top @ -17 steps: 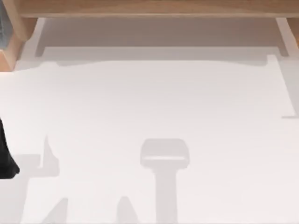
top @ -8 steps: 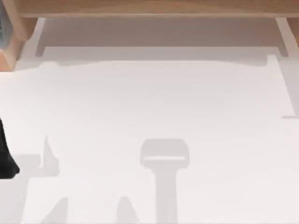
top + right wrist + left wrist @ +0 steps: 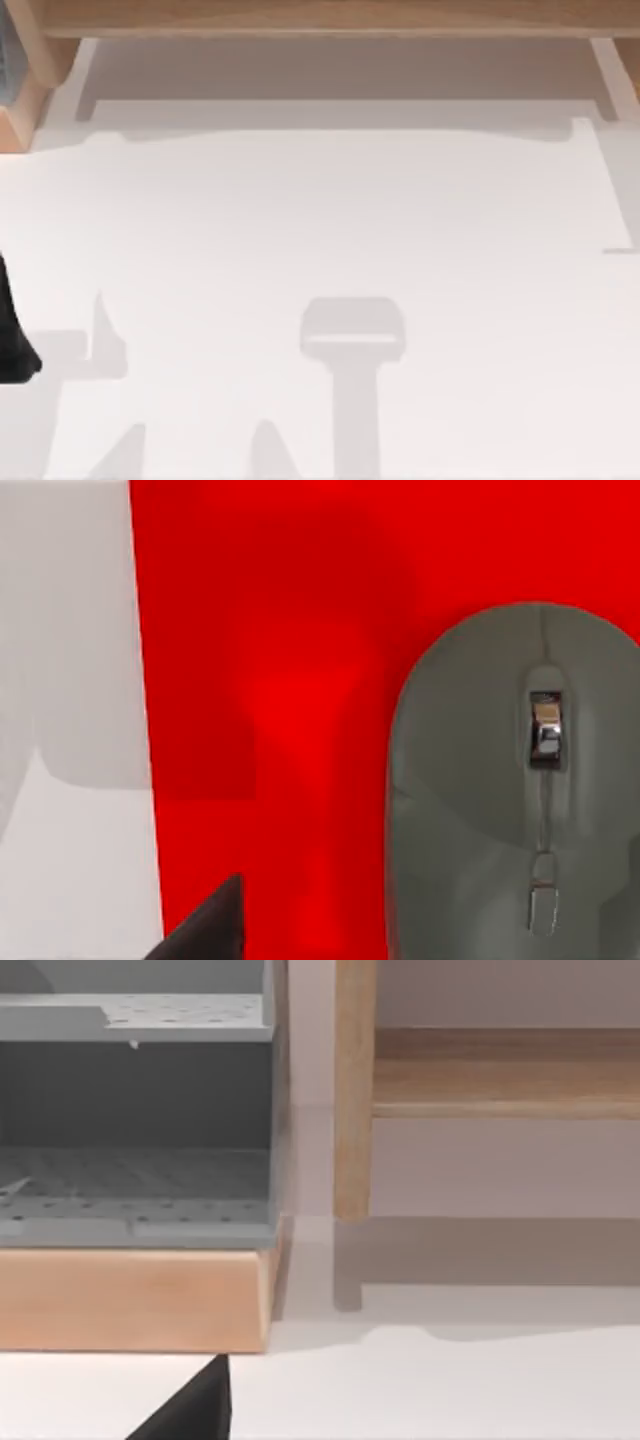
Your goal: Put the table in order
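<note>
From above, the table [image 3: 330, 220] spreads bare and white below a wooden frame [image 3: 320, 18]; the left arm [image 3: 12, 340] sits at its left edge. The left wrist view faces a grey perforated shelf unit [image 3: 135, 1110]. The right wrist view looks down on a grey mouse [image 3: 515, 790] lying on a red mat [image 3: 270, 680]; whether either gripper is open or closed I cannot tell. Judging by this, grasping the mouse comes next, which calls for centring over it.

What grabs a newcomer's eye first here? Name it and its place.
The red mat in the right wrist view, with a grey computer mouse lying on it beside bare white table. Then the grey perforated shelf unit on a wooden base, seen from the left wrist.
</note>
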